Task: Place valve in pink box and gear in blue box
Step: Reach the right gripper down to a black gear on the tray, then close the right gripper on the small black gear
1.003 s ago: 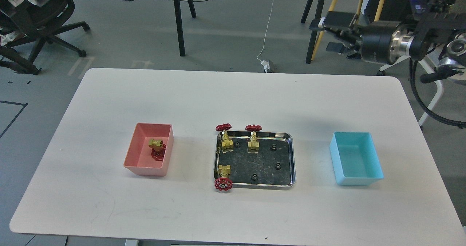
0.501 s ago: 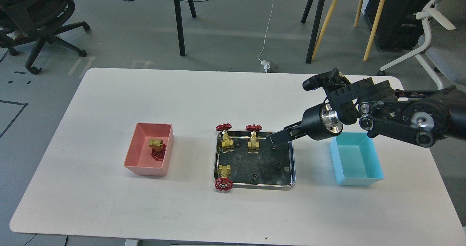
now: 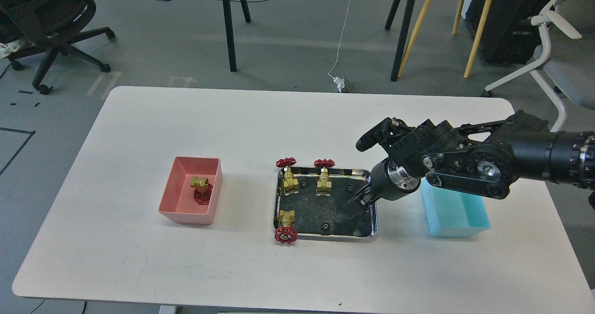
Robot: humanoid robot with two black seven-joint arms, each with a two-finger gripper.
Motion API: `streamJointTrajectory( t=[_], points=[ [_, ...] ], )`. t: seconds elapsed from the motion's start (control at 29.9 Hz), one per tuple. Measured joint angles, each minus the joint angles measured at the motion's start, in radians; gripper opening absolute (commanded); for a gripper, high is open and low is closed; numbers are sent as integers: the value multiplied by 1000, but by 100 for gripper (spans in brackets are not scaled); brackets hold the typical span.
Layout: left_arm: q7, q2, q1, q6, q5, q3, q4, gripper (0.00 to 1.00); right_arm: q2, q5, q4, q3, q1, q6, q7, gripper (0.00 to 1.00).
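Note:
My right gripper (image 3: 354, 210) is coming down above the right part of the steel tray (image 3: 325, 237), its two dark fingers a little apart over the spot where a gear lay; that gear is hidden under them. Other black gears lie in the tray: one (image 3: 303, 183), one (image 3: 349, 188) and one (image 3: 326, 225). Three valves stand in the tray: one (image 3: 289, 178), one (image 3: 324, 179) and one (image 3: 285, 228). One valve (image 3: 200, 189) lies in the pink box (image 3: 186, 215). The blue box (image 3: 458, 218) holds nothing I can see, and my right arm covers its far left corner. My left gripper is out of view.
The white table (image 3: 186, 118) carries the pink box at the left, the tray in the middle and the blue box at the right. My right forearm (image 3: 483, 167) hangs above the blue box. Chairs and stand legs are on the floor behind.
My right arm swung in from the upper right, came down over the table, and its gripper moved from the tray's far right edge to above the tray near its right side.

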Motion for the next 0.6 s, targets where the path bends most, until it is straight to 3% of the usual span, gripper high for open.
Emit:
streamJointTrajectory(
  t=[0.43, 0.6],
  points=[
    [-5, 11, -17, 2, -2, -4, 54, 96, 121, -2, -135, -75, -44, 0, 10, 96],
    [-5, 11, -30, 4, -2, -4, 55, 96, 130, -3, -160, -76, -56, 0, 10, 90]
  ],
)
